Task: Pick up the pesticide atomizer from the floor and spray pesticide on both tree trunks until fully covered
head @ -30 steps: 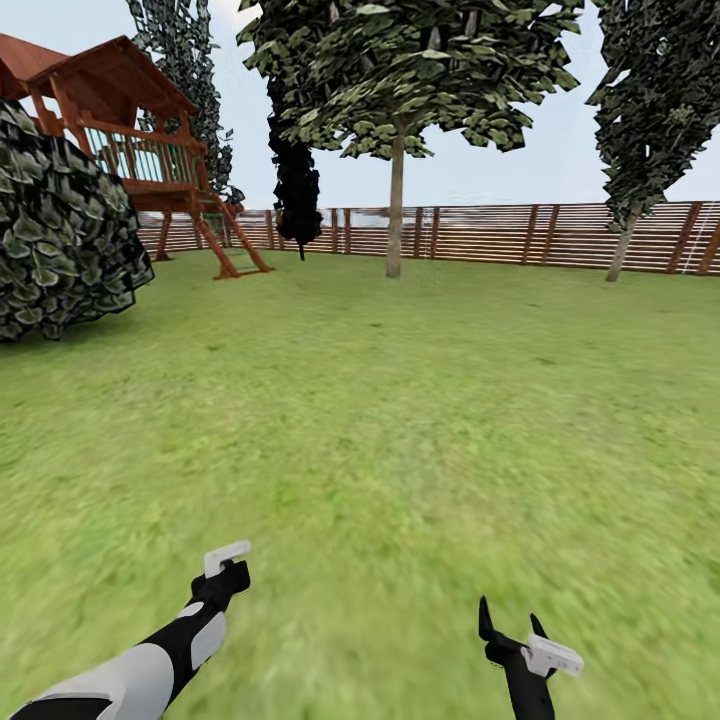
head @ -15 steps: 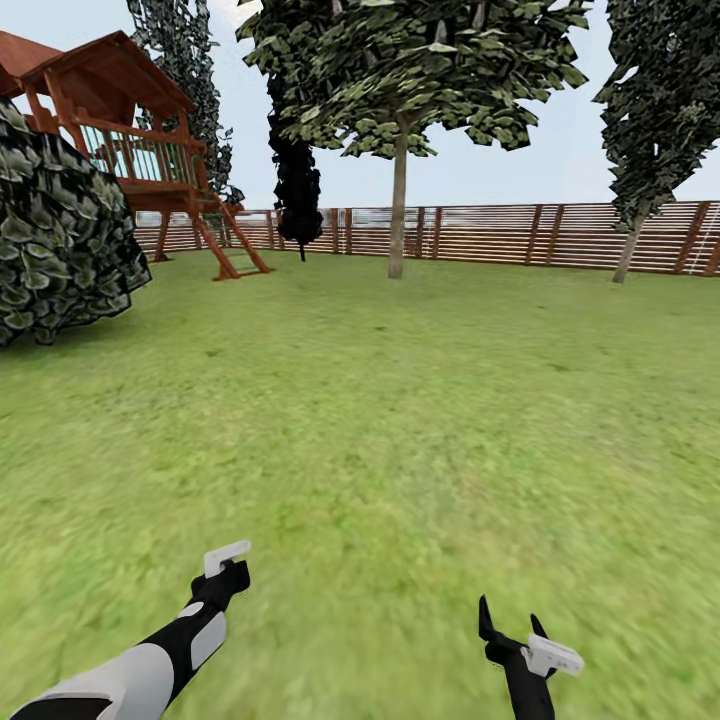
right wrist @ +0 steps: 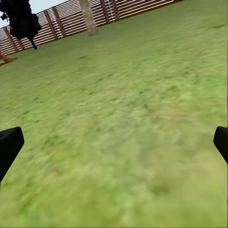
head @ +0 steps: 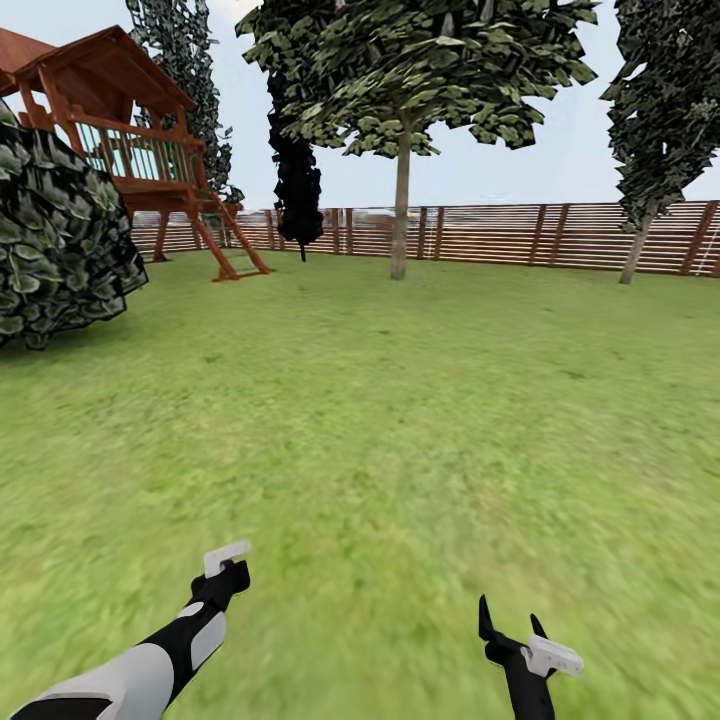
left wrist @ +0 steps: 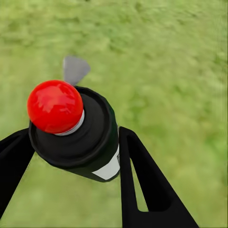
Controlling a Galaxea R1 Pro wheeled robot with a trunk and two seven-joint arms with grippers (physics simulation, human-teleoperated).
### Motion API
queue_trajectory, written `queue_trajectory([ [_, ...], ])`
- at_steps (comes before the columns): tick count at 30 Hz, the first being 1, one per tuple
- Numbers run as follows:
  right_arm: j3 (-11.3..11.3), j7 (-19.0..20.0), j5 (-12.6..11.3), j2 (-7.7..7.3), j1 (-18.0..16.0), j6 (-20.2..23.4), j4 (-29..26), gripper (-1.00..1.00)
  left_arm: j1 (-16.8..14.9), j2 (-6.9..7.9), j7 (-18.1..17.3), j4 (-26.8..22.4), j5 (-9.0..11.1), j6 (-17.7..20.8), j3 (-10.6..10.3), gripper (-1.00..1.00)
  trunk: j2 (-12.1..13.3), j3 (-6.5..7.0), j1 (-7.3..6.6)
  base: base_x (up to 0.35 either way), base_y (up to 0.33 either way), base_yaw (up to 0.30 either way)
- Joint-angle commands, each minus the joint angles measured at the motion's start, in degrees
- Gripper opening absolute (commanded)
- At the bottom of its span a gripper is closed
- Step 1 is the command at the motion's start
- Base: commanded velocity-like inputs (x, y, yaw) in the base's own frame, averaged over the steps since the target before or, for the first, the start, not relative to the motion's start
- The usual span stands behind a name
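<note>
Left claw (left wrist: 71, 156) pinches the near-black, red-capped pesticide atomizer (left wrist: 76, 128) for carriage; right claw (right wrist: 114, 142) spread, unladen; grey-brown tree trunk (head: 400, 205) distant.

Head view: set high, facing forward and slightly down over the lawn (head: 400, 400); far fence (head: 500, 235) and tree trunk (head: 400, 205) at mid distance; left hand (head: 228, 565) and right hand (head: 510, 628) low in the foreground.

Left wrist view: set close behind the left hand (left wrist: 71, 156), aimed steeply down at grass (left wrist: 171, 61); spray bottle (left wrist: 78, 130) very near the lens between the dark fingers (left wrist: 142, 185).

Right wrist view: set low, aimed forward along the ground; fingertips (right wrist: 9, 145) at the frame edges.

Shared with head view: lawn (right wrist: 123, 123), fence (right wrist: 61, 19), trunk (right wrist: 88, 16), black conifer (right wrist: 21, 19).
</note>
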Motion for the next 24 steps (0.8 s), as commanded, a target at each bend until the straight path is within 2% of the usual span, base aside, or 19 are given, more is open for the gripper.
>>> queue_trajectory([
  [1, 0.0, 0.0, 0.0, 0.0, 0.0, 0.0, 0.0, 1.0, 0.0, 0.0, 0.0, 0.0, 0.0, 0.0, 0.0, -1.0, 0.0, 0.0, 0.0, 0.335, 0.113, 0.0],
  [24, 0.0, 0.0, 0.0, -0.01, 0.0, 0.0, 0.0, 1.0, 0.0, 0.0, 0.0, 0.0, 0.0, 0.0, 0.0, -1.0, 0.0, 0.0, 0.0, 0.335, 0.113, 0.0],
])
